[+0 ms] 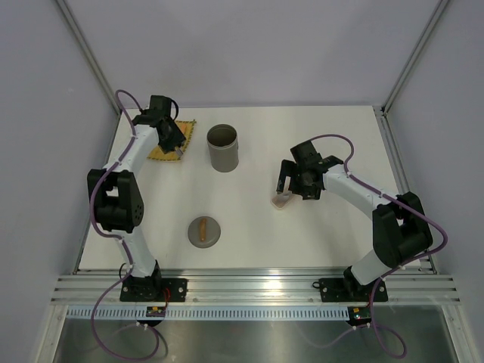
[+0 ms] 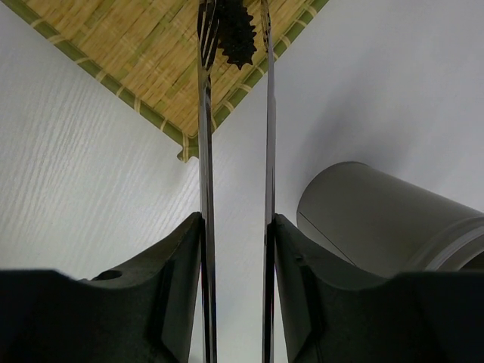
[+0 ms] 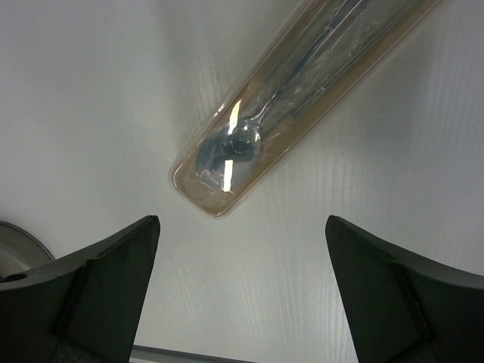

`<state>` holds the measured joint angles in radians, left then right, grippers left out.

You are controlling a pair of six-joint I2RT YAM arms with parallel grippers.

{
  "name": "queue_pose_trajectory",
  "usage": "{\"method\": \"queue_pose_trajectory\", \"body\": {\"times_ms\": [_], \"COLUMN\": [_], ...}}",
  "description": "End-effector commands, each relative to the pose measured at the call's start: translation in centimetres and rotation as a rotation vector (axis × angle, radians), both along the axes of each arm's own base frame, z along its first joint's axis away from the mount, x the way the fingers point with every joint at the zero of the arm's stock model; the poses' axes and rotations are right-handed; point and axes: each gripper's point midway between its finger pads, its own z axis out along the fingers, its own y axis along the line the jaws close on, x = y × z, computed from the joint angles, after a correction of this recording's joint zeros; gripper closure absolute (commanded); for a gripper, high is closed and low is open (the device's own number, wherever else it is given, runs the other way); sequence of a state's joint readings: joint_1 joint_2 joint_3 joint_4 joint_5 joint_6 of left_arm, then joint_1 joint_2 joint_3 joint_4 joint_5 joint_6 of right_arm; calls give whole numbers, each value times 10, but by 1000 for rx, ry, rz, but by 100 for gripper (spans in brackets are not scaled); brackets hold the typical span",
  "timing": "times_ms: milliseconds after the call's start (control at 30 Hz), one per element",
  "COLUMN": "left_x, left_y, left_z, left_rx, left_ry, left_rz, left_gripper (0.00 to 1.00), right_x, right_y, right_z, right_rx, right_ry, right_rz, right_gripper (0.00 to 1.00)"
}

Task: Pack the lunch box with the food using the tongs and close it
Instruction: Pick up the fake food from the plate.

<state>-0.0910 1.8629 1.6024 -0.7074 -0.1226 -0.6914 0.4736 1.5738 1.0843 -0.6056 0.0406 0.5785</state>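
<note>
Bare tabletop point(image 1: 257, 227) lies open between the round lid point(image 1: 212, 236) and the clear cutlery case point(image 1: 281, 201), leaving an end effector room to pass. Farther back, the upright lunch box point(image 1: 222, 147) stands near the woven mat point(image 1: 189, 130), leaving only a narrow lane between them.

Top external camera: fixed high at the near side, facing down over the whole counter point(image 1: 302, 136). Left wrist camera: close, looking along the tongs point(image 2: 204, 189) to the mat point(image 2: 113, 45); lunch box point(image 2: 378, 219) shared with overhead. Right wrist camera: close above the cutlery case point(image 3: 302, 98).
</note>
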Motion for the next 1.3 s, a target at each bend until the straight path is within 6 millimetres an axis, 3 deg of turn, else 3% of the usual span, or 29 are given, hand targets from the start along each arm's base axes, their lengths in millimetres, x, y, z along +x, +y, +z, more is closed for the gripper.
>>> {"method": "queue_pose_trajectory", "body": {"times_ms": [0, 167, 700, 867, 933, 1133, 1267], "left_x": [18, 19, 11, 5, 1, -13, -22], "left_y": [4, 4, 2, 6, 9, 18, 20], "left_z": [41, 32, -15, -1, 5, 43, 65], "left_rx": [13, 12, 54, 86, 104, 144, 153], "left_ry": [-113, -91, 58, 40, 31, -35, -77], "left_rz": [38, 55, 50, 43, 38, 33, 17], "left_gripper": [55, 49, 53, 66, 78, 98, 100], "right_x": [11, 10, 15, 15, 15, 10, 8], "right_y": [11, 10, 13, 13, 12, 13, 12], "right_z": [11, 10, 10, 12, 12, 10, 14], "right_rx": [17, 13, 11, 6, 10, 38, 41], "right_ry": [-46, -45, -47, -53, -58, -55, -66], "right_rz": [32, 36, 67, 67, 63, 42, 41], "right_gripper": [1, 1, 0, 0, 0, 1, 1]}}
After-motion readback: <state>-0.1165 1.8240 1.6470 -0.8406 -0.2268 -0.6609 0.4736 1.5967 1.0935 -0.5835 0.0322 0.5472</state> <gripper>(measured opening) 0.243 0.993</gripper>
